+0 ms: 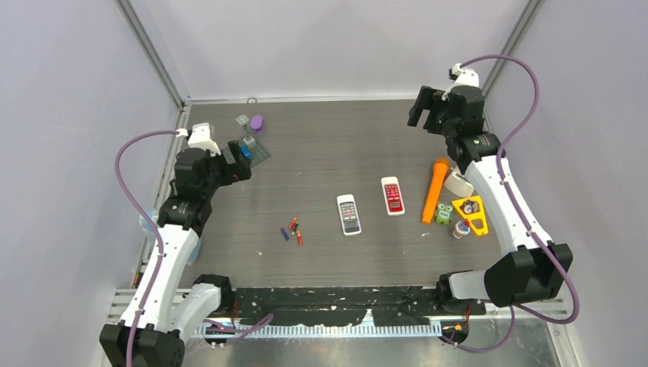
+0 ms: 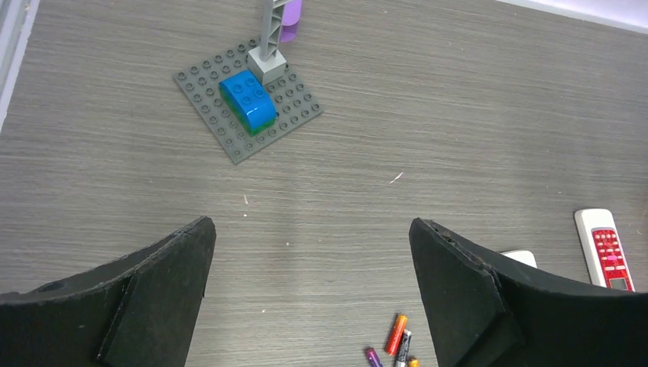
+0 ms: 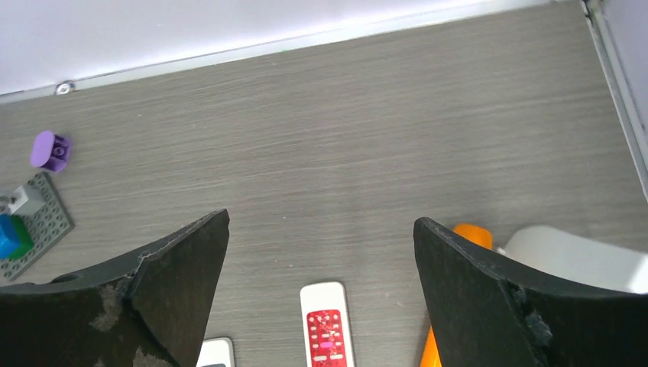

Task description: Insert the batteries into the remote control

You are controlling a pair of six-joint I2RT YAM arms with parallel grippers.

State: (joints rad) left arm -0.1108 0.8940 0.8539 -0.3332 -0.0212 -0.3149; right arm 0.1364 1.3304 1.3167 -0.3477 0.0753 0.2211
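Observation:
Several tiny batteries, red-orange and blue-purple, lie loose on the table's middle; they also show at the bottom of the left wrist view. Two white remote controls lie face up to their right: one with grey-black buttons and one with a red keypad. My left gripper hangs open above the table at far left, with nothing between its fingers. My right gripper hangs open high at the back right, empty as well.
A grey brick baseplate with a blue brick and a purple piece sits at the back left. An orange cylinder, a white block, a yellow triangle and small toys crowd the right.

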